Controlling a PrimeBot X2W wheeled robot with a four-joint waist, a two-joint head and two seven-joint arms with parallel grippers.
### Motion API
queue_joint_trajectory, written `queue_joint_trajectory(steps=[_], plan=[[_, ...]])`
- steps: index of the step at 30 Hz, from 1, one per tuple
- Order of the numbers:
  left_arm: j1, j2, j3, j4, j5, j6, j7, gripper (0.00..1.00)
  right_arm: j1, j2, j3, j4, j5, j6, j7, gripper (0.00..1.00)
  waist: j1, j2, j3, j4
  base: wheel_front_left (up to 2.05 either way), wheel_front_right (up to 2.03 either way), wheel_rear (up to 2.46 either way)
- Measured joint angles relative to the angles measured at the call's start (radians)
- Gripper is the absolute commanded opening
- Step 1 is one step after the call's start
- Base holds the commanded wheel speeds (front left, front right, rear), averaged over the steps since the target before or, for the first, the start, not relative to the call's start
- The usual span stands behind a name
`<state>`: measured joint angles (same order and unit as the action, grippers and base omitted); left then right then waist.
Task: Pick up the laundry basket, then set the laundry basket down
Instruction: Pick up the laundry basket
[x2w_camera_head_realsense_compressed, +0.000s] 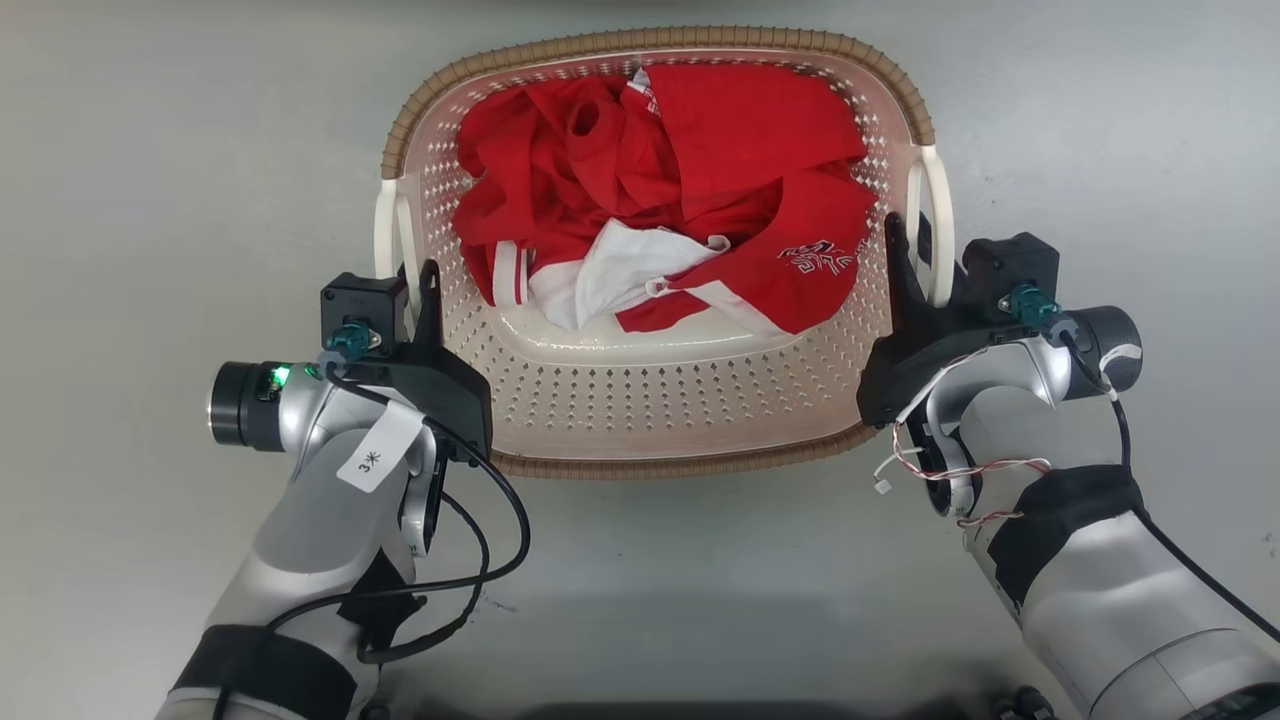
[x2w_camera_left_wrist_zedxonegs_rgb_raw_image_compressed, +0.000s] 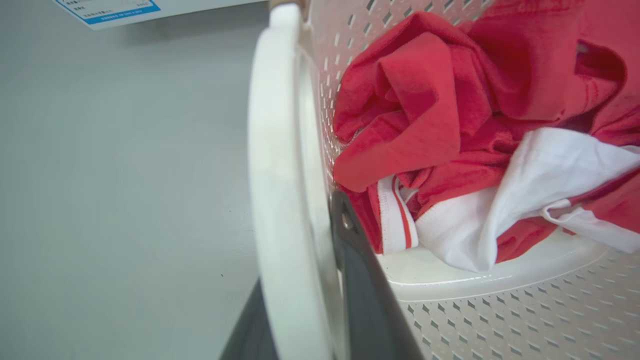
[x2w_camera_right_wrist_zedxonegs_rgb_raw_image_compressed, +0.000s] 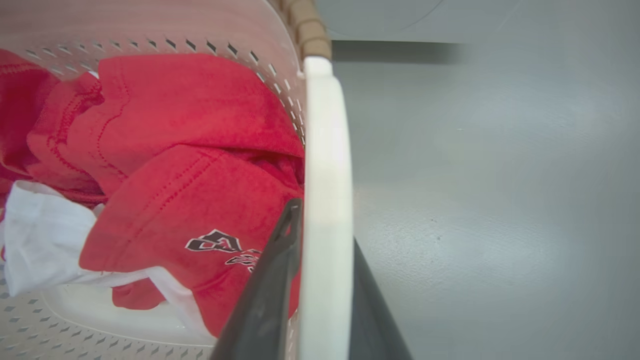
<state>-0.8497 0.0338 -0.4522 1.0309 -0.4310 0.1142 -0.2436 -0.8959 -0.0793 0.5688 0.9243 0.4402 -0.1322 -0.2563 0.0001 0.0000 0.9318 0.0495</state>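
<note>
Cream plastic full of little holes makes the laundry basket (x2w_camera_head_realsense_compressed: 660, 400), which is in the middle of the head view over the grey floor (x2w_camera_head_realsense_compressed: 150, 150), right between the two arms. Its open top faces up and its long side runs from left to right, with a white handle at each end and a brown woven-look rim (x2w_camera_head_realsense_compressed: 650, 40) around the top. I cannot tell if it rests on the floor or hangs a bit above it. Red and white clothes (x2w_camera_head_realsense_compressed: 700, 160) are piled inside. The left tool (x2w_camera_head_realsense_compressed: 415, 285) is pinching the left handle (x2w_camera_head_realsense_compressed: 385, 225), and the right tool (x2w_camera_head_realsense_compressed: 908, 245) is pinching the right handle (x2w_camera_head_realsense_compressed: 940, 210). The wrist views show this up close: on each side one dark finger (x2w_camera_left_wrist_zedxonegs_rgb_raw_image_compressed: 360, 280) is inside the basket against the handle, and the other finger (x2w_camera_right_wrist_zedxonegs_rgb_raw_image_compressed: 370, 310) is outside it. The right wrist view shows the dark and white logo (x2w_camera_right_wrist_zedxonegs_rgb_raw_image_compressed: 215, 242) on the red cloth most clearly (it looks small from the head). The left wrist view has a white sheet with a blue strip (x2w_camera_left_wrist_zedxonegs_rgb_raw_image_compressed: 115, 7) at its top edge. The floor is smooth, plain and a little shiny.
</note>
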Motion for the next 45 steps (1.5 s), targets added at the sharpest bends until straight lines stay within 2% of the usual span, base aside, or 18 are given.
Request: queue_joint_trajectory(steps=[10, 25, 45], plan=[[0.005, 0.006, -0.076, 0.006, -0.063, 0.005, 0.004, 0.00, 0.004, 0.000, 0.040, 0.060, 0.045, 0.000, 0.001, 0.00, 0.0000, 0.0000, -0.064, -0.002, 0.00, 0.00, 0.00], [0.111, 0.010, -0.192, 0.003, -0.178, 0.018, 0.034, 0.00, 0.058, 0.004, 0.112, 0.139, 0.124, 0.000, 0.056, 0.00, -0.0001, 0.0000, -0.219, -0.009, 0.00, 0.00, 0.00], [0.309, 0.013, -0.334, 0.028, -0.285, 0.018, 0.147, 0.00, 0.295, 0.009, 0.234, 0.152, 0.235, 0.000, 0.180, 0.00, -0.0003, -0.0001, -0.503, 0.000, 0.00, 0.00, 0.00]])
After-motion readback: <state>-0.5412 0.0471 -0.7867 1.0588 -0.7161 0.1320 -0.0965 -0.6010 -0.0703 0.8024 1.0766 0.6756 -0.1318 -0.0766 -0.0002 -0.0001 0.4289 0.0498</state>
